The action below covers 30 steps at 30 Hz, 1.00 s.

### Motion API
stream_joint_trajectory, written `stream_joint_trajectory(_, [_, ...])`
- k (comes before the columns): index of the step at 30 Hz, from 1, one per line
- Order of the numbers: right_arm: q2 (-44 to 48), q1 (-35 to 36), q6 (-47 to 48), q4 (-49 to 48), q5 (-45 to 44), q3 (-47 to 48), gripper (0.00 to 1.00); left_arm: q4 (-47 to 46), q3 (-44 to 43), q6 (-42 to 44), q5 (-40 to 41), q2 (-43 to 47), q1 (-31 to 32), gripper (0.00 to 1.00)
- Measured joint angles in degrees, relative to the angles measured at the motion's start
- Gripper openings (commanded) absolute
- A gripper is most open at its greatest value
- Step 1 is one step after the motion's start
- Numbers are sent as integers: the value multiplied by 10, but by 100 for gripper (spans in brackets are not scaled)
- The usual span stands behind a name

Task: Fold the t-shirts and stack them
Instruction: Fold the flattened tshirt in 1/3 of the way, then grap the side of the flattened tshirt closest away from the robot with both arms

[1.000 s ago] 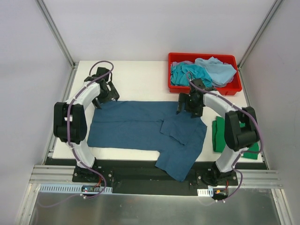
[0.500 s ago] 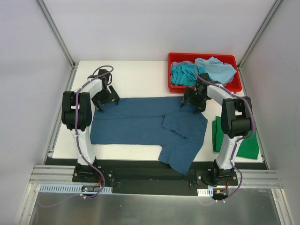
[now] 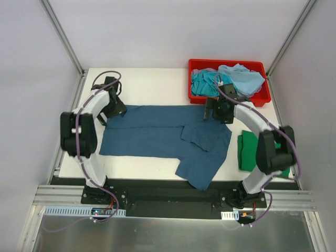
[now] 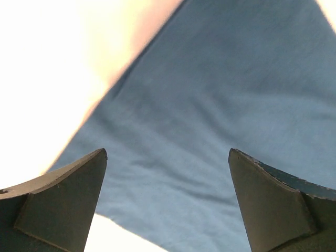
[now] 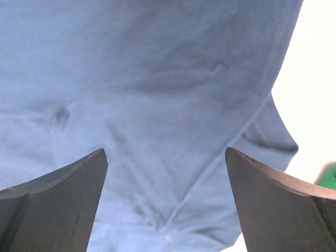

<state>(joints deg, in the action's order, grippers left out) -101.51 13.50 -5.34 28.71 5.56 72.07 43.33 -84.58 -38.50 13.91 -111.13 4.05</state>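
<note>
Left gripper [image 3: 112, 108] and right gripper [image 3: 216, 111] are seen spread, nothing pinched, at the far corners of the dark teal-blue t-shirt [image 3: 152, 135]. Versus 0.5 s ago: both are shifted slightly back, and the shirt, spread mid-table, is shifted back too.

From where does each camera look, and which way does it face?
Top external: fixed above and behind, looking down at the table; left arm and right arm show.
Left wrist: on the left arm, facing down at the dark blue t-shirt edge; its open jaws show.
Right wrist: on the right arm, facing down at wrinkled cloth; its open jaws show.
All three share that t-shirt.
</note>
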Motion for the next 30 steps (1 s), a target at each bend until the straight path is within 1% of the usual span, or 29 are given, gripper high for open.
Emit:
stream_joint_trajectory(2, [82,32,7,-3,-49,-34,96,7,60,-22,21,85,0,99])
stream_joint_trajectory(5, [226,72,15,-41,-99,-93,96,23,157,-69,48,235,0,99])
stream_joint_trajectory(8, [344,70,-3,-91,-130,-163,96,36,246,-118,64,347,-9,99])
stream_joint_trajectory(10, [397,59,-14,-113,-137,-217,96,47,306,-151,68,388,-22,99])
stream_joint_trajectory(13, [414,50,-15,-123,-122,-267,96,49,380,-190,71,399,-52,98])
stream_joint_trajectory(16, [414,51,-15,-120,-94,-306,96,27,429,-207,61,402,-73,96])
stream_joint_trajectory(19, [414,51,-13,-117,-80,-315,96,-5,446,-214,56,402,-76,86])
stream_joint_trajectory(23, [415,51,-11,-118,-76,-315,96,-52,446,-226,43,368,-81,66])
stream_joint_trajectory(25, [415,51,-10,-116,-76,-315,96,-67,446,-229,39,343,-83,57])
stream_joint_trajectory(26, [415,51,-10,-115,-76,-315,96,-73,446,-234,36,331,-83,54])
stream_joint_trajectory(30, [414,51,-7,-107,-76,-315,96,-90,447,-250,31,326,-83,50])
